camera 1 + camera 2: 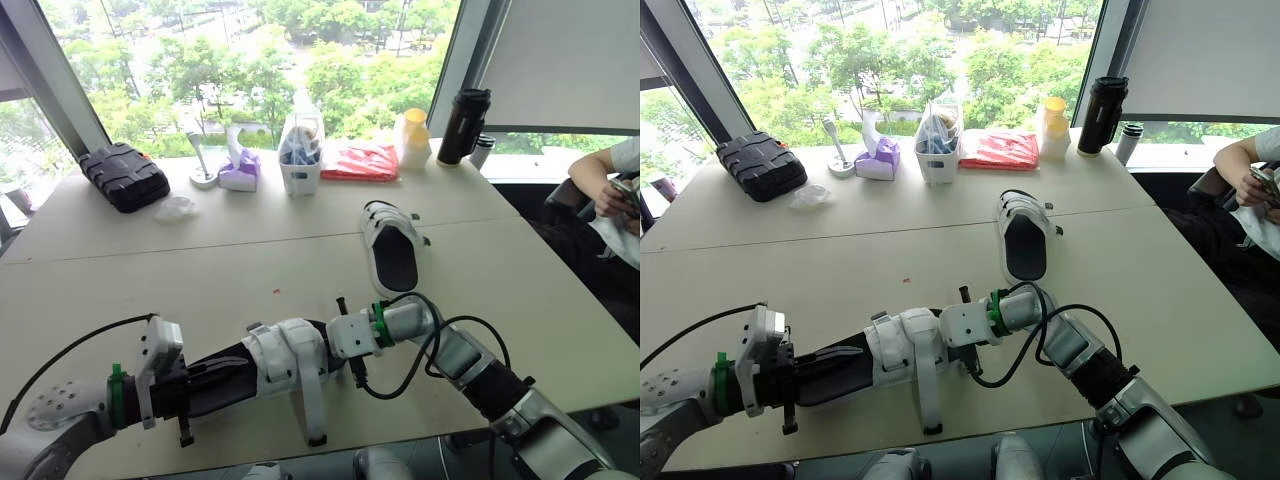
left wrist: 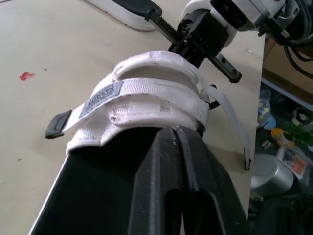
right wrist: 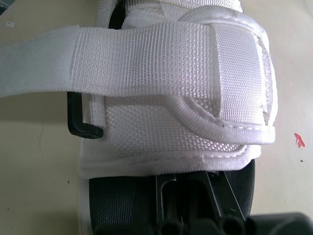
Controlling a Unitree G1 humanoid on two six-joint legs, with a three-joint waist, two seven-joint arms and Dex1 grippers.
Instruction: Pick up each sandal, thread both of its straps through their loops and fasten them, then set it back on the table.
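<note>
A white sandal with a black footbed (image 1: 283,362) is steadied by my right gripper, low over the table's near edge. My left gripper (image 1: 220,373) is shut on nothing, the fingers (image 2: 178,161) pressed together above the black footbed. My right gripper (image 1: 338,346) is shut on the toe end, under the white upper (image 3: 195,112). One strap lies folded across the upper. The other strap (image 1: 311,405) hangs loose past a black loop (image 3: 80,125). The second sandal (image 1: 390,250) lies flat on the table beyond, to the right of centre.
Along the window edge stand a black case (image 1: 125,175), a purple tissue box (image 1: 240,170), a white tub with a bag (image 1: 300,155), a red packet (image 1: 360,160), a yellow-capped bottle (image 1: 413,140) and a black flask (image 1: 463,125). A person's arm (image 1: 600,185) is at the far right.
</note>
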